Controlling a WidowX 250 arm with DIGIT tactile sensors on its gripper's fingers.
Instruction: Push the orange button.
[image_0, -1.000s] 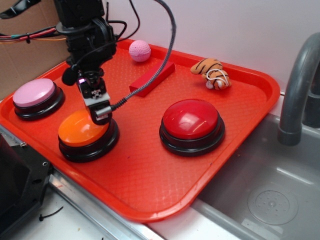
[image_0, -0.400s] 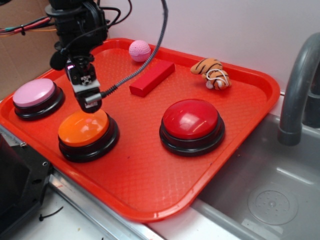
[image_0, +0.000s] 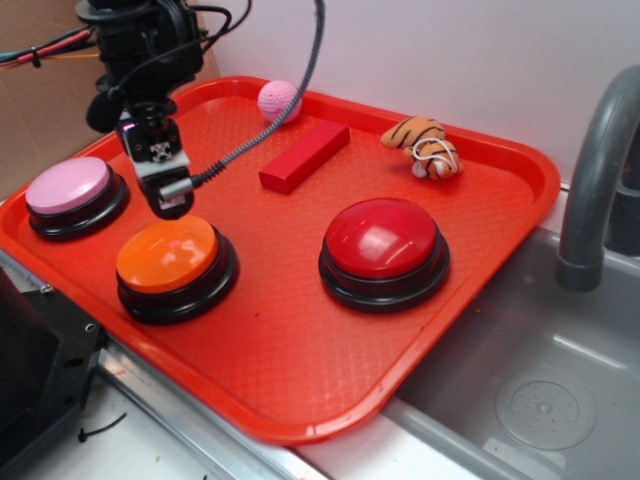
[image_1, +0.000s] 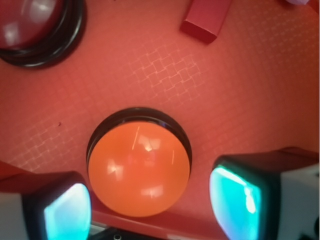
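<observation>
Orange button (image_0: 167, 254) sits at front-left of the red tray (image_0: 300, 370), betw. pink button (image_0: 68, 185) and red button (image_0: 382, 238). Gripper (image_0: 170, 208), on the dome 1 s ago, has lifted clear and now hangs above its back edge, fingers (image_1: 235, 197) apart, holding nothing. Press prob. done; arm retreating.

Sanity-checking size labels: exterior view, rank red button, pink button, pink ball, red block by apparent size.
1. Red button, largest.
2. Pink button.
3. Red block.
4. Pink ball, smallest.
The ball and block sit farther back, so their true sizes are less sure.
</observation>
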